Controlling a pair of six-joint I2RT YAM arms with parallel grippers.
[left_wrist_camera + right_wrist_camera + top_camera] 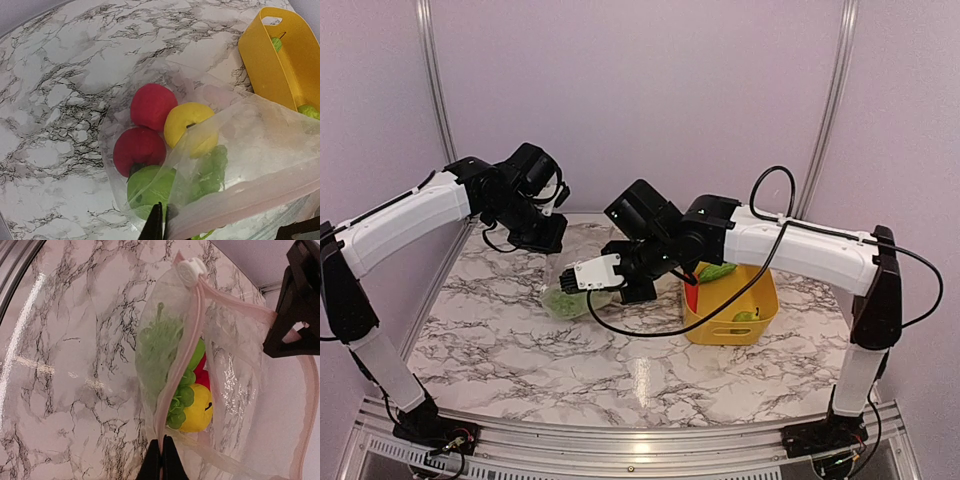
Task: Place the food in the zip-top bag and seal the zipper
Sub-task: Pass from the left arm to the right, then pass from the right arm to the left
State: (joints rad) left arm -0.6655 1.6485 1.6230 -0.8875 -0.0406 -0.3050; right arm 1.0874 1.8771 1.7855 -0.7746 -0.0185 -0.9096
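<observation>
Bag (575,298) on table (500,340), just left of basket (725,332). Mouth unsealed.

Inside bag: red fruits (151,105), lemon (186,124), green fruit (150,189), grapes (214,167).

Slider (192,269) at one end of zipper (184,350). Two strips parted, food showing in the gap.

Right gripper (161,457): fingers pressed together, clamped on one zipper strip, partway along from slider.

Left gripper (161,225): tips nearly touching, thin gap, at bag rim on the side away from basket. Cannot tell whether gripping.

In basket: green piece (718,270), second green piece (746,316), red piece (691,296).
</observation>
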